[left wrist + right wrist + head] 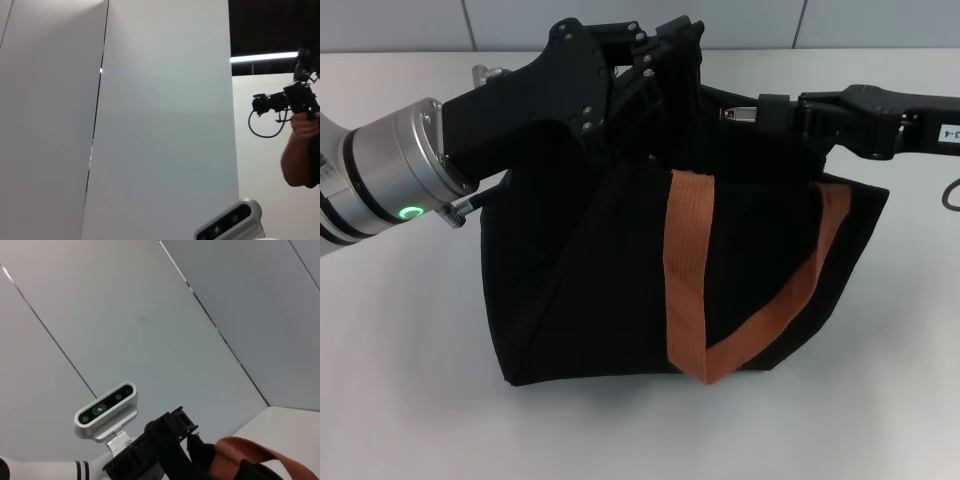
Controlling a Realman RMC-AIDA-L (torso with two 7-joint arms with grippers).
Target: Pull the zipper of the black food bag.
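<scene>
Roughly mid-task, judging from the head view. Left end effector [645, 95] sits at the bag's top rear-left corner, pinching the black fabric and holding it up, though its fingers merge with the black cloth. The black food bag [590, 290] stands upright on the white counter [400, 400], middle of the view, with one orange strap handle [685, 270] hanging in a loop down the front face. Along the top edge, right of centre, the zipper [740, 114] shows as a small silver tab. The right end effector [775, 115] reaches in horizontally from the right and meets that tab; fingers appear clamped together on it, though the contact is partly hidden by the black finger bodies.

Done: bag steadied, tab reached and seemingly gripped. Left: the actual travel along the track. How much track is already open or closed can't be read, since the top is hidden behind both arms.

Right wrist view shows only the strap, the other arm's end and a wall. Left wrist view shows wall, nothing of the bag.
</scene>
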